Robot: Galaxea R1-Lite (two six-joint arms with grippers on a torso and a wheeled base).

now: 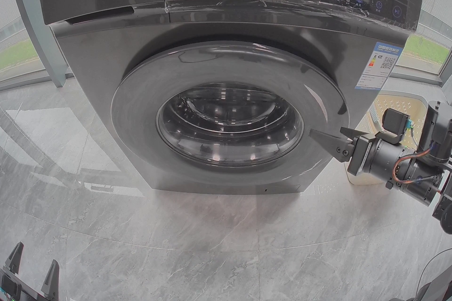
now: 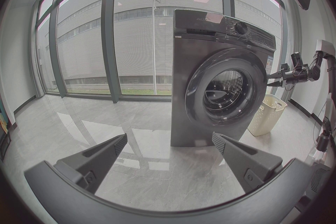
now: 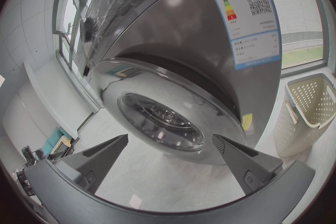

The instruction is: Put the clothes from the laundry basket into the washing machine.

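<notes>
— Two claws; which is nearer?
— My right gripper (image 1: 327, 130), spread and empty, sits just off the shut door (image 1: 226, 63)'s right rim. The laundry basket (image 3: 308, 109) stands right of the washing machine (image 1: 101, 50); my left gripper (image 1: 36, 254) gapes, well apart.

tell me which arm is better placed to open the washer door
Right. The right gripper is open beside the closed door's right edge, on the laundry basket side. The left gripper sits low, well back from the washing machine.
</notes>
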